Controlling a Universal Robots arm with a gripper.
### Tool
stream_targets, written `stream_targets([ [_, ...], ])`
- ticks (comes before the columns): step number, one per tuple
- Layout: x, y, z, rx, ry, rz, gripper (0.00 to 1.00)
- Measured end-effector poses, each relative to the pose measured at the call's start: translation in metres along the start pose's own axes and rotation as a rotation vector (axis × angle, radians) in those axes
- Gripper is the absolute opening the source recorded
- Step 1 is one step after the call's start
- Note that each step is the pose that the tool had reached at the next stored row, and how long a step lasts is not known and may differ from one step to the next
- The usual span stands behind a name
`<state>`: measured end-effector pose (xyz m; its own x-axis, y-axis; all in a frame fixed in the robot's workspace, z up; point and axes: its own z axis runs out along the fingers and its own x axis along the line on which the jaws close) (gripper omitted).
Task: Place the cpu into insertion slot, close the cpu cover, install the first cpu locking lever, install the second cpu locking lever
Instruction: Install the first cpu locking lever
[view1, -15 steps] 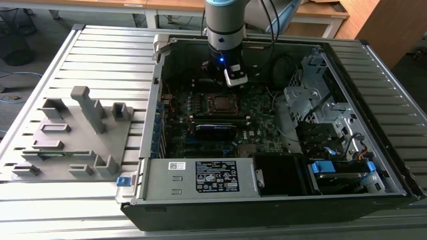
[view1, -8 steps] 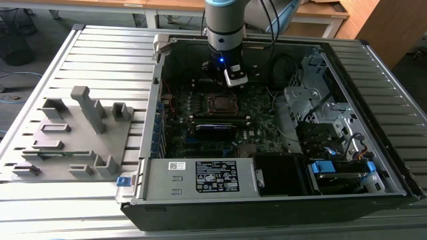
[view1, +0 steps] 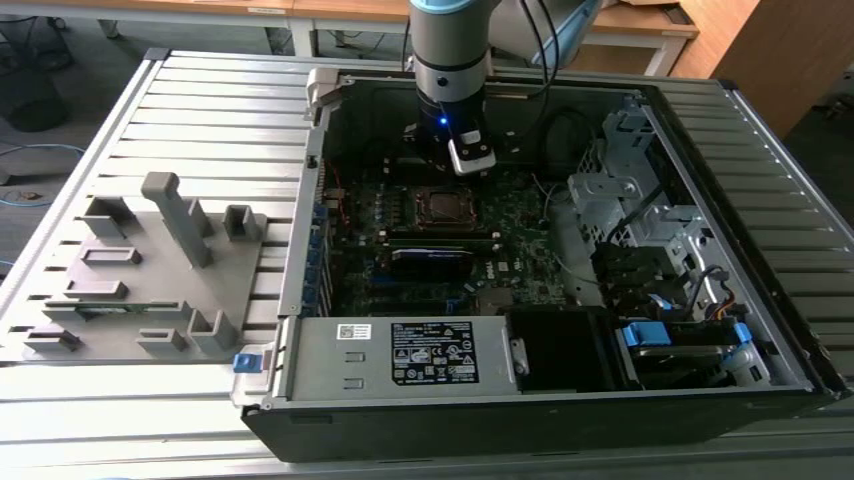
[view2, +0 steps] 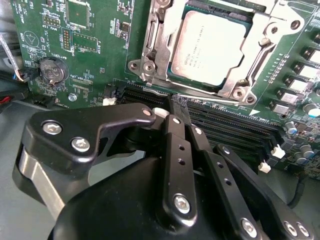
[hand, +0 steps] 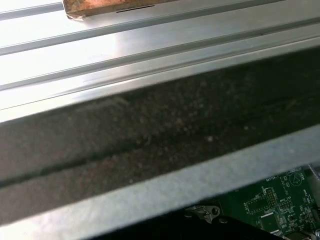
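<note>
Hovering inside the open computer case (view1: 747, 330), my arm's gripper (view1: 469, 168) hangs over the green motherboard (view1: 521, 225), as the exterior view shows. Reading that view as a clock face, the insertion slot (view1: 422, 205) lies just beside the gripper at its 6 o'clock. The grey power supply (view1: 400, 355) sits farther along the same line. A grey fixture tray (view1: 147, 270) rests on the slotted metal table (view1: 200, 90) at the case's 9 o'clock, well apart from the arm.

In the second wrist view I see the gripper (view2: 178, 104) narrow, its black fingers (view2: 175, 130) drawn together with nothing between them. Their tips stand over the long black memory slots (view2: 235, 125). Near them the cpu (view2: 207, 45) is seated flat in its socket, dull metal top facing up. The cpu cover (view2: 167, 25) lies down around it, the chip showing through the square window. A thin locking lever (view2: 263, 52) runs along one side of the frame; I cannot tell whether it is latched. A round coin battery (view2: 51, 70) sits on the board well away from the socket.

The first wrist view looks along the case's dark wall (hand: 150, 140), with table slats (hand: 150, 45) beyond it.
</note>
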<state>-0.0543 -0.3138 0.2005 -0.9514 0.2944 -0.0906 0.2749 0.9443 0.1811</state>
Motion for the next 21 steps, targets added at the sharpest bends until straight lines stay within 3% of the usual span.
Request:
stream_targets([
  [21, -0.0015, -0.0006, 0.0038, 0.0017, -0.0003, 0.0, 0.11],
])
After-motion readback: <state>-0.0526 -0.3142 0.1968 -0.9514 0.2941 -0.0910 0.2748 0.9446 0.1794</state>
